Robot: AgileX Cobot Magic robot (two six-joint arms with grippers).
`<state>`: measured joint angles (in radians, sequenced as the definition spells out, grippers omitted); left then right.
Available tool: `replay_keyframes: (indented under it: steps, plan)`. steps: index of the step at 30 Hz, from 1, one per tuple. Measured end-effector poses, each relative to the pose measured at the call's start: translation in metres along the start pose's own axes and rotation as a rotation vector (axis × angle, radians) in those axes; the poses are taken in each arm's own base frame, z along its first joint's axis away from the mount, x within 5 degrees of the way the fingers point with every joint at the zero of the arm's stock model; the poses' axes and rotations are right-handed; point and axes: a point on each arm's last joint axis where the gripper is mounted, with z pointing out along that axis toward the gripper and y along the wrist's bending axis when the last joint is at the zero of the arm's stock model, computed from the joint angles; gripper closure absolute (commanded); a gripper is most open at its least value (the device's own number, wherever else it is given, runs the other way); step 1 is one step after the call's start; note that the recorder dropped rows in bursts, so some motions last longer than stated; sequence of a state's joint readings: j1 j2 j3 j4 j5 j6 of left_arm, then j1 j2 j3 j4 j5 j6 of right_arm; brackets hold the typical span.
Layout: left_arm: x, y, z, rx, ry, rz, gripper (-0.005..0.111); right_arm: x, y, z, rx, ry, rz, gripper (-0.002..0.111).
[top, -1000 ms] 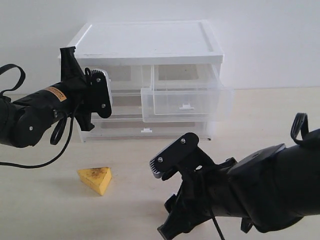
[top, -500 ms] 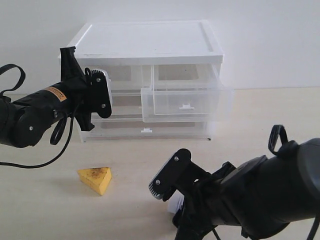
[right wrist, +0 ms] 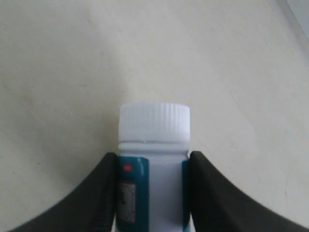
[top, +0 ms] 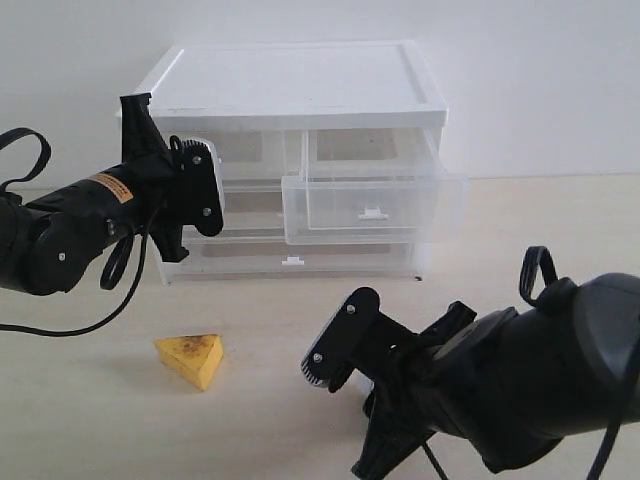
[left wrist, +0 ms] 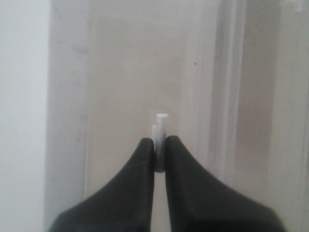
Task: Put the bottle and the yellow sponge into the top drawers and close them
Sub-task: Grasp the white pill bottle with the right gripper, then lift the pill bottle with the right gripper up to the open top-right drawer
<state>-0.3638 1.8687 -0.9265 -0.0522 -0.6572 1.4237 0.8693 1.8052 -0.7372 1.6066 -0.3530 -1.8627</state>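
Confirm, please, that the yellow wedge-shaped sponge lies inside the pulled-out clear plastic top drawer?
Not quite: the yellow wedge-shaped sponge lies on the beige table, not inside the pulled-out clear plastic top drawer, as the exterior view shows.

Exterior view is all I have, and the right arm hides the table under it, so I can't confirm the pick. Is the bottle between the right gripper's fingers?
Observer: Yes. The right wrist view shows the bottle between the jaws of the right gripper, which press on both sides of its label.
Operator: Is its cap on?
Observer: Yes, the white ribbed cap is on.
Operator: And what is the left gripper doing?
Observer: The left wrist view shows the left gripper shut on a small white tab handle.
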Motion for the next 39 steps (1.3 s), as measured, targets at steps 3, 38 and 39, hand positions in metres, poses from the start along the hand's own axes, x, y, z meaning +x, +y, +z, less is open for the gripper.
replay_keyframes:
  steps: [3, 38, 39]
  plan:
    - [0.000, 0.000, 0.000, 0.000, 0.000, 0.000, 0.103, -0.002, -0.004, -0.005, 0.021, -0.005, 0.023, 0.108]
    - [0.000, 0.000, 0.000, 0.000, 0.000, 0.000, 0.103, -0.081, -0.056, -0.148, 0.563, -0.383, -0.150, 0.108]
    - [0.000, 0.000, 0.000, 0.000, 0.000, 0.000, 0.103, -0.083, -0.057, -0.148, 0.577, -0.393, -0.167, 0.108]
